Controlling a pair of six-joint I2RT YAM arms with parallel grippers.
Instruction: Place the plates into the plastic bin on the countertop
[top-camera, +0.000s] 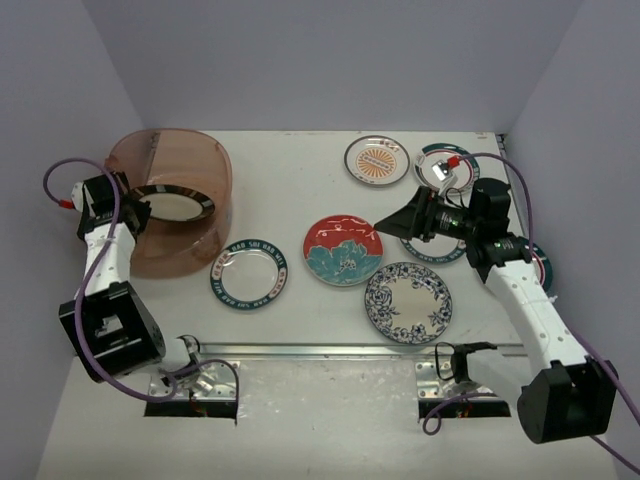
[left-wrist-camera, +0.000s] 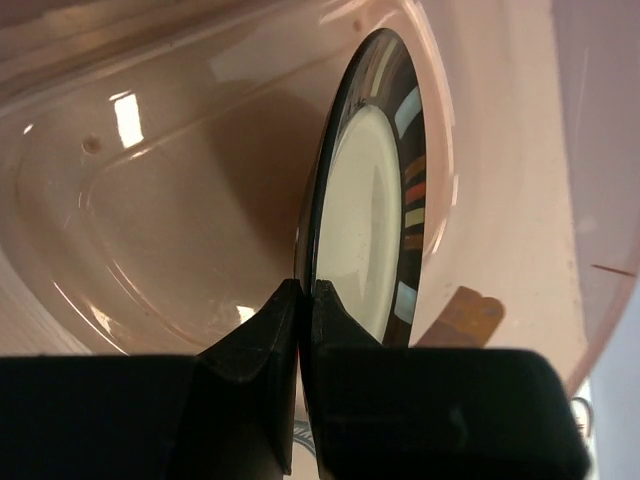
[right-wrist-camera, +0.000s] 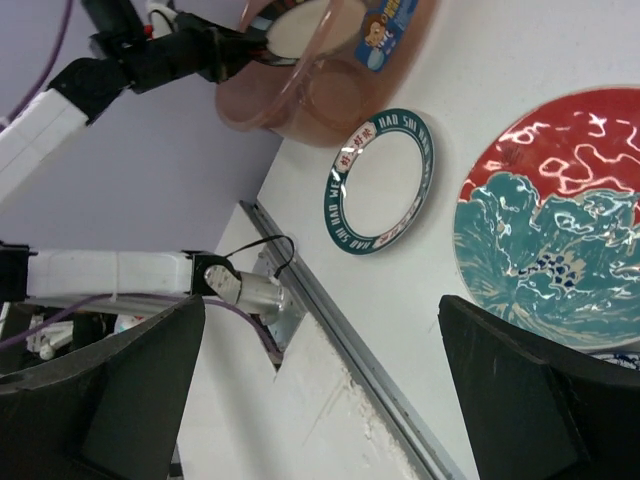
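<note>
Left gripper (left-wrist-camera: 303, 290) pinches the black-rimmed plate (left-wrist-camera: 370, 220) by its rim inside the plastic bin (top-camera: 190, 160), at the table's (top-camera: 300, 190) ten o'clock. Right gripper (top-camera: 382, 222), spread, hangs at the red-and-teal plate's (top-camera: 343, 250) two o'clock.

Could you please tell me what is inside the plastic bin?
One black-rimmed plate, pinched at its rim by the left gripper, jaws shut. The plastic bin otherwise looks bare, though the plate hides the part behind it.
</note>
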